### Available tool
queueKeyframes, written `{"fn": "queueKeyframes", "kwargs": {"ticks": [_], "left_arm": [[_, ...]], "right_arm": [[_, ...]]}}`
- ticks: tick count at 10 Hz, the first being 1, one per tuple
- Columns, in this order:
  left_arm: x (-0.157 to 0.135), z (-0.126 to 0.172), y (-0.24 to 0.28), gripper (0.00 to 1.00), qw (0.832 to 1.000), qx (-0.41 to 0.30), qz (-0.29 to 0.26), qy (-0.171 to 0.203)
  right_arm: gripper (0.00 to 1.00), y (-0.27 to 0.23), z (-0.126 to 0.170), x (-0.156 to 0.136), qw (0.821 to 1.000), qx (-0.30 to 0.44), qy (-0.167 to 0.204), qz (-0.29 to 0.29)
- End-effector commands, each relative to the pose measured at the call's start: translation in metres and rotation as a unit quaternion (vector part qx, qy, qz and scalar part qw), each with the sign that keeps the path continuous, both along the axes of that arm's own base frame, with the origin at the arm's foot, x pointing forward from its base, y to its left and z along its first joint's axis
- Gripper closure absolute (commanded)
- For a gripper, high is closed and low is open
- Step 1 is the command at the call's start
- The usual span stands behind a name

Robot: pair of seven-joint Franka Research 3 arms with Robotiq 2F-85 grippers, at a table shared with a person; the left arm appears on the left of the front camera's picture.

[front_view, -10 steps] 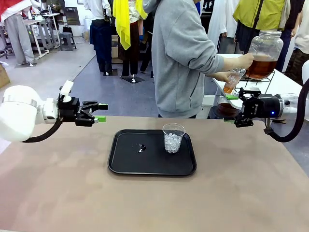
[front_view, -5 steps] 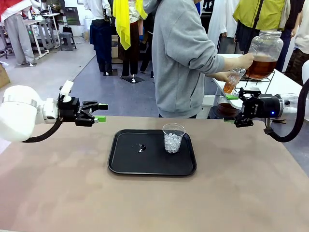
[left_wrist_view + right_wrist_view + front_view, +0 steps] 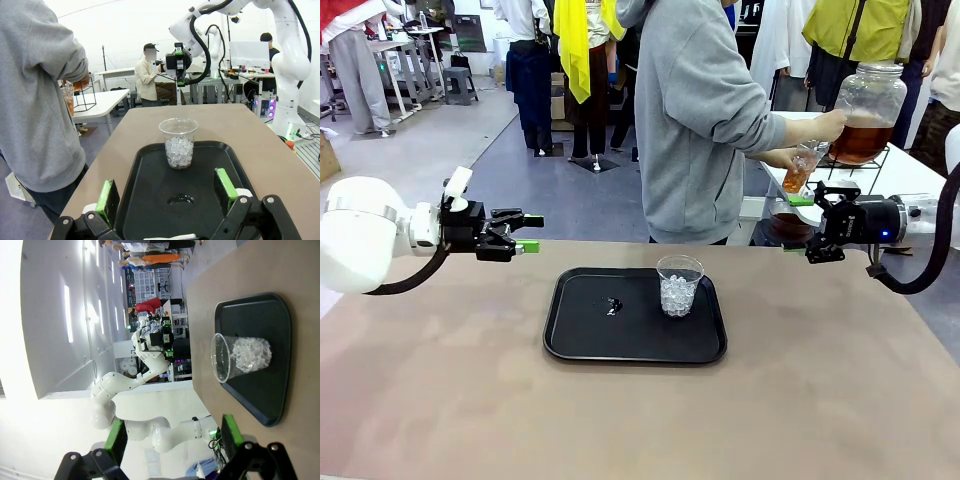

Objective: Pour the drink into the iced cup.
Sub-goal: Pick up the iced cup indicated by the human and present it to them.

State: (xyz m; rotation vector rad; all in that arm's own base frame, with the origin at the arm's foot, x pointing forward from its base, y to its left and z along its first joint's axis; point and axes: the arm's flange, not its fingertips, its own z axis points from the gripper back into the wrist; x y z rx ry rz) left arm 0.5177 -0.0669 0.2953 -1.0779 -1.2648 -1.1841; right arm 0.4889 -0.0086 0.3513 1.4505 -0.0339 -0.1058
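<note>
Just beyond the right tool (image 3: 796,224), open and empty, the drink (image 3: 797,181) is in a person's hand (image 3: 782,157); iced cup (image 3: 680,285) stands upright between it and the open left tool (image 3: 531,233).

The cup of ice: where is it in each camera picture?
Front view: the cup of ice stands mid-picture, on the right half of the black tray.
Left wrist view: cup of ice central, on the tray's far part.
Right wrist view: cup of ice at right, seen sideways because the camera is rolled.
Shared landmark: the black tray under it.
</note>
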Motion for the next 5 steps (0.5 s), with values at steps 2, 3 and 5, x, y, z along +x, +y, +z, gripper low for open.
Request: {"fn": "queueKeyframes", "kwargs": {"ticks": [2, 3, 5], "left_arm": [[0.0001, 0.0012, -0.0006, 0.00, 1.000, -0.003, -0.002, 0.000], [0.0001, 0.0012, -0.0006, 0.00, 1.000, -0.003, -0.002, 0.000], [0.0001, 0.0012, -0.0006, 0.00, 1.000, -0.003, -0.002, 0.000]], "right_arm": [[0.00, 0.0002, 0.0011, 0.0012, 1.000, -0.003, -0.002, -0.002], [0.00, 0.0002, 0.0011, 0.0012, 1.000, -0.003, -0.002, -0.002], [0.00, 0.0002, 0.0011, 0.0012, 1.000, -0.003, -0.002, -0.002]]}}
